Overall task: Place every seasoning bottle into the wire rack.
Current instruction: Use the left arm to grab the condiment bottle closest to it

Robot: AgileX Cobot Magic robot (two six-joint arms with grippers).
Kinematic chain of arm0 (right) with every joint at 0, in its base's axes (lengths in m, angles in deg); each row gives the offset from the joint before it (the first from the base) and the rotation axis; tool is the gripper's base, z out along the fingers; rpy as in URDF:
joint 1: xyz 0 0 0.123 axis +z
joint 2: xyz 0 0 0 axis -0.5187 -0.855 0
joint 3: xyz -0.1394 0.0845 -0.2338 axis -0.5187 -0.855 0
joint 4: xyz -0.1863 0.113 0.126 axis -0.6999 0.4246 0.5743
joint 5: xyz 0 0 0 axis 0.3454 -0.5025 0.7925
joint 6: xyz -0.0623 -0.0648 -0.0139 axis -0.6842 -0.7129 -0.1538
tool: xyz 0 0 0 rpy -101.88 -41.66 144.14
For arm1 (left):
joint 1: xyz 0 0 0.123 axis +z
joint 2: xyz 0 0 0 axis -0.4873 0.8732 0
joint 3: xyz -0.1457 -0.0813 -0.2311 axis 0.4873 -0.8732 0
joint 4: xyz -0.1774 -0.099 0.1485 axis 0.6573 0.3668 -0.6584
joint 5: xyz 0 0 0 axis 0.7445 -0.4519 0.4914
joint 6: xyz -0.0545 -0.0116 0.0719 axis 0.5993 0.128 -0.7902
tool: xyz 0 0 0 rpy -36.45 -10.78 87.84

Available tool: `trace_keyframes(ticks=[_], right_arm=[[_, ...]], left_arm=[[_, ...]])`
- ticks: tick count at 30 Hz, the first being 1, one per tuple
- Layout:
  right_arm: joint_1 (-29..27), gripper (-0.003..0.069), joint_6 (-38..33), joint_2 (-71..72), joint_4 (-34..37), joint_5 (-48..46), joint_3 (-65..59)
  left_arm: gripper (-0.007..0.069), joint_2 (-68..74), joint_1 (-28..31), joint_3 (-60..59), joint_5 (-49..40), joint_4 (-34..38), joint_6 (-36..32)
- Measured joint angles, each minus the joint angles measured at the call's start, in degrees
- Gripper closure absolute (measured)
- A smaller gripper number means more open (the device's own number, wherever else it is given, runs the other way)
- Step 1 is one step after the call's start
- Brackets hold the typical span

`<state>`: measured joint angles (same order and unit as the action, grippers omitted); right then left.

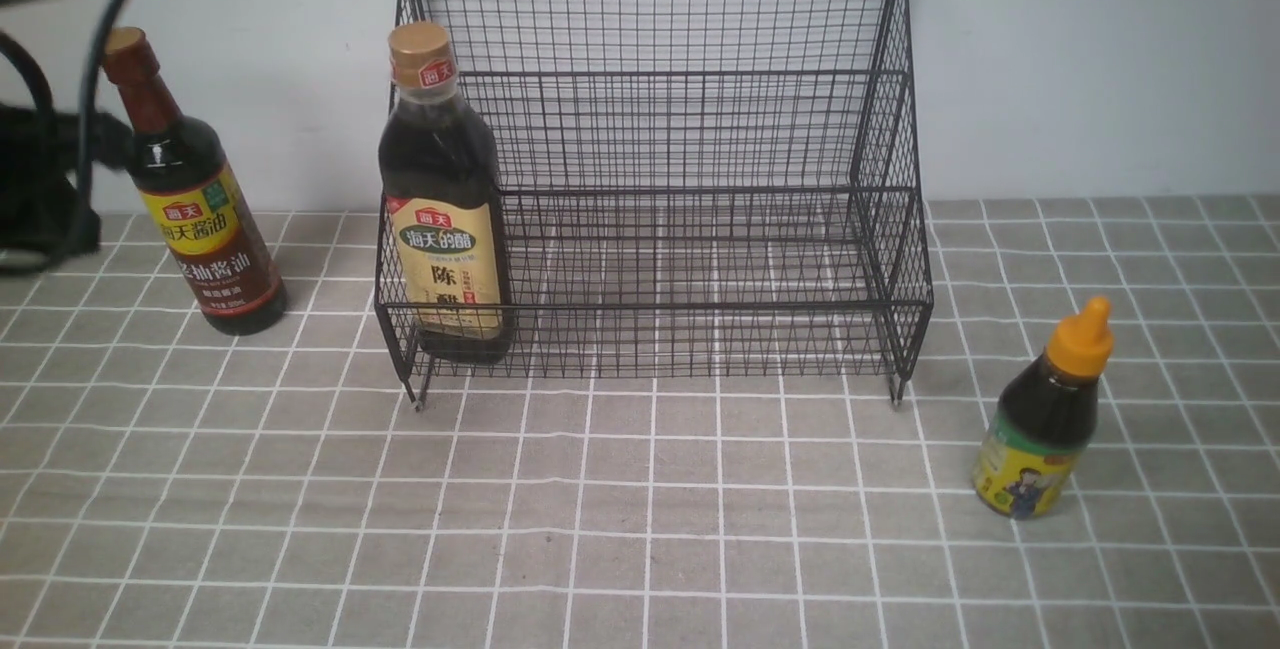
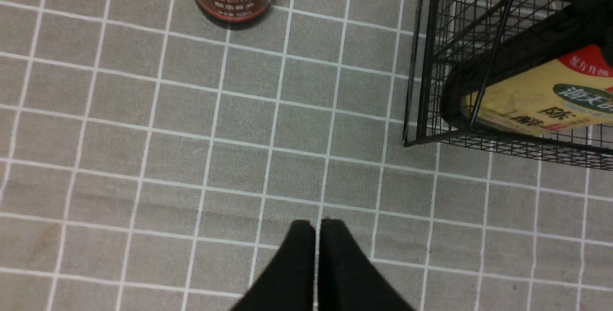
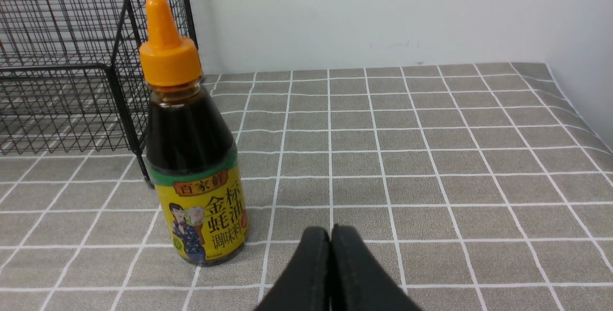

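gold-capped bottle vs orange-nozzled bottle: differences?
The gold-capped bottle stands in the wire rack, lower tier; the orange-nozzled bottle stands on the tablecloth, right of it. Gold-capped: taller, beige label; orange-nozzled: shorter, yellow label. Both hold dark liquid.

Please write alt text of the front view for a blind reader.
A black wire rack on a grey checked tablecloth holds one gold-capped bottle, upright at the left end of its lower tier. A brown-capped bottle stands outside to its left, an orange-nozzled bottle outside to its front right.
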<state>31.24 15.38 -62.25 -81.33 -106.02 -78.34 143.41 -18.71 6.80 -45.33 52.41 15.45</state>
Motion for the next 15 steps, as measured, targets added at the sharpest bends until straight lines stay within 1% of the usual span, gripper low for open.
trace_keyframes(ticks=[5, 7, 8, 9, 11, 12, 13, 14, 15], right_arm=[[0.0, 0.0671, 0.0, 0.0, 0.0, 0.0, 0.0], [0.0, 0.0671, 0.0, 0.0, 0.0, 0.0, 0.0], [0.0, 0.0671, 0.0, 0.0, 0.0, 0.0, 0.0], [0.0, 0.0671, 0.0, 0.0, 0.0, 0.0, 0.0], [0.0, 0.0671, 0.0, 0.0, 0.0, 0.0, 0.0], [0.0, 0.0671, 0.0, 0.0, 0.0, 0.0, 0.0], [0.0, 0.0671, 0.0, 0.0, 0.0, 0.0, 0.0], [0.0, 0.0671, 0.0, 0.0, 0.0, 0.0, 0.0], [0.0, 0.0671, 0.0, 0.0, 0.0, 0.0, 0.0]], left_arm=[[0.0631, 8.4, 0.6, 15.2, -8.2, -0.3, -0.7], [0.0625, 11.3, 0.6, 20.2, -9.2, -0.6, -1.9], [0.0596, 15.0, 0.6, 25.5, -9.3, -1.0, -3.3], [0.0592, 15.6, 0.6, 26.0, -9.3, -1.0, -3.4], [0.0529, 18.3, 0.6, 30.0, -9.3, -1.2, -5.0], [0.0482, 19.5, 0.6, 31.0, -9.2, -1.2, -5.7], [0.0473, 19.6, 0.6, 31.3, -9.0, -1.2, -5.8], [0.0386, 20.8, 0.6, 31.9, -8.0, -1.3, -6.9], [0.0354, 21.1, 0.6, 32.1, -7.2, -1.5, -7.3]])
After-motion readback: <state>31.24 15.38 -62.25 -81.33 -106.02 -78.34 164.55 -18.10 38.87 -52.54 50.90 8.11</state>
